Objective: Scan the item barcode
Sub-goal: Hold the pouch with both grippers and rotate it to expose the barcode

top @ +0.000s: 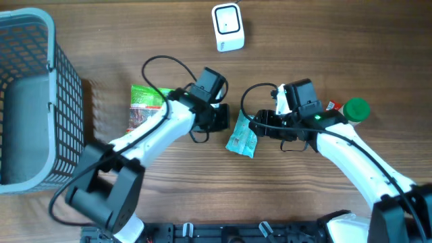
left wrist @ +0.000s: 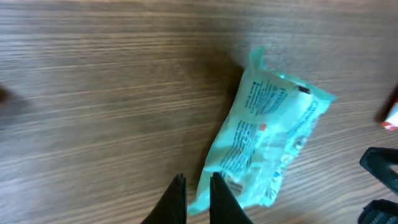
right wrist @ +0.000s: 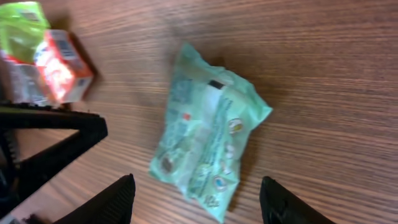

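Left fingers slim, black, beside crinkled teal, perhaps foil, pouch

A teal packet lies mid-frame on the table. The right gripper gapes at the bottom edge. An orange carton sits upper left.

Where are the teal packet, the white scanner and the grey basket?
teal packet (top: 241,136): overhead view, middle of the wrapper.
white scanner (top: 227,27): overhead view, centre of its top face.
grey basket (top: 67,115): overhead view, mesh of its right-hand wall.
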